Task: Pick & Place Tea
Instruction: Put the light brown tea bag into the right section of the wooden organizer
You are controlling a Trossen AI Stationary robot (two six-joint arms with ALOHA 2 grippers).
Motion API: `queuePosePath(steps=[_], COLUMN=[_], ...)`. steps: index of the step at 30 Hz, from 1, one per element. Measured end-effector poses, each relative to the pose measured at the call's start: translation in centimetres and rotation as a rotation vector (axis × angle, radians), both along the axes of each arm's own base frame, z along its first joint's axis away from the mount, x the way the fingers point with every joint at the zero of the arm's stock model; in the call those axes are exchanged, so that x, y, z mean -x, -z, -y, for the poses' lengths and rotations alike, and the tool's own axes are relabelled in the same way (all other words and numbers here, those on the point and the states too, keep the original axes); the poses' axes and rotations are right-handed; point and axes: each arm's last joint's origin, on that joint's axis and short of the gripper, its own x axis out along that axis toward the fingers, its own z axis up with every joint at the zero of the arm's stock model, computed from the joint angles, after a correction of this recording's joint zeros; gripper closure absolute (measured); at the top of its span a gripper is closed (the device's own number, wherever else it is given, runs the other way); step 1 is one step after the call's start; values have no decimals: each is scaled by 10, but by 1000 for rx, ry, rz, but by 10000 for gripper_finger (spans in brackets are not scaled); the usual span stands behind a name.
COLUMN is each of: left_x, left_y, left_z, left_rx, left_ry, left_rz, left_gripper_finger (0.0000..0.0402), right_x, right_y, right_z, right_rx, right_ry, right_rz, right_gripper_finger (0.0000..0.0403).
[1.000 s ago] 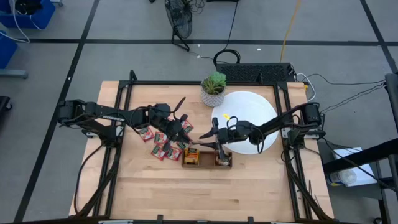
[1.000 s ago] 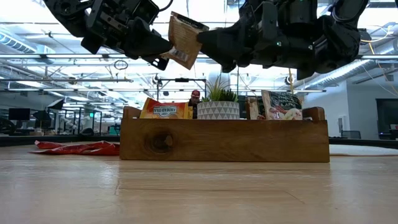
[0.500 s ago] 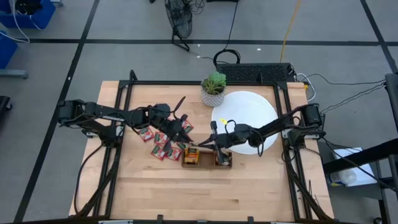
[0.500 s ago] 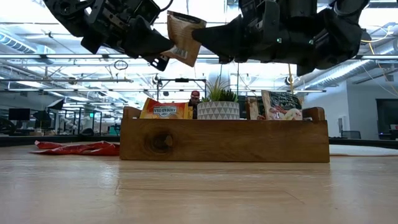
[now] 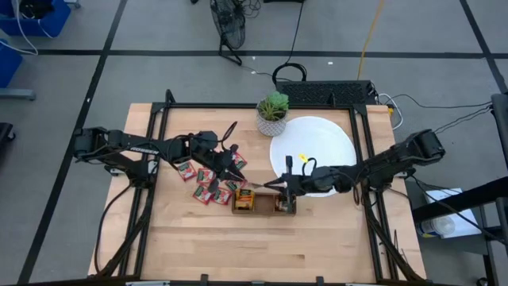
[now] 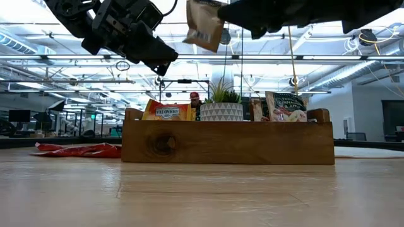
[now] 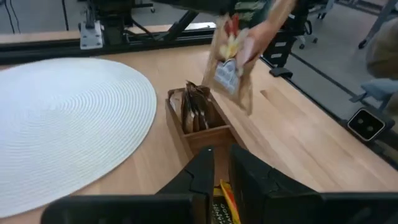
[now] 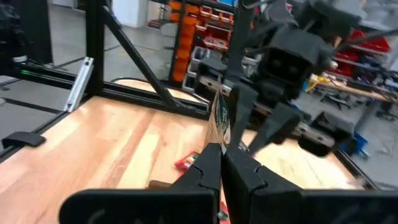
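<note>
My right gripper [image 5: 274, 185] is clamped on a pale tea sachet [image 6: 203, 25], holding it up in the air above the middle of the wooden tray [image 6: 227, 142], near the top centre of the low view. My left gripper [image 5: 236, 174], fingers slightly open with nothing between them, hovers over the red sachets [image 5: 208, 184] left of the tray.

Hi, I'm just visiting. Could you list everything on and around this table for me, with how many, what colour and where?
Wooden tray: one, brown, table centre-front, sachets standing inside.
Loose tea sachets: several, mostly red, left of the tray.
Held sachet: one, pale brown, in the air above the tray.
White disc: one, back right of the table.
Potted plant: one, green, white pot, at the disc's back-left edge.
Left gripper: dark, over the red sachets.
Right gripper: dark, shut on the held sachet.
</note>
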Motion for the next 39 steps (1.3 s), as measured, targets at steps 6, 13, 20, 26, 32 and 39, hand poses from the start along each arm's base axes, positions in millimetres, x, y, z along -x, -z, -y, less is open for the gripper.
queuePosePath(steps=[6,13,20,26,32,39], left_x=[1,2,1,1,1,1], left_y=[2,6,6,6,6,6], left_z=[-1,-2,-3,-4,-3,-3], left_rx=[-22,-42,-52,-61,-41,-38], left_ry=[-32,-72,-93,-133,-139,-140], left_rz=[-22,-61,-60,-65,-72,-74], left_gripper_finger=[362,361,360,360,360,360], right_x=[13,51,62,52,49,53], right_y=[12,3,29,56,67,58], right_z=[-14,-54,-80,-79,-77,-78], right_rx=[-163,-391,-361,-320,-279,-243], right_ry=[19,-1,149,233,281,292], right_rz=[-193,-314,-374,-432,-452,-410], right_gripper_finger=[403,403,403,403,403,403])
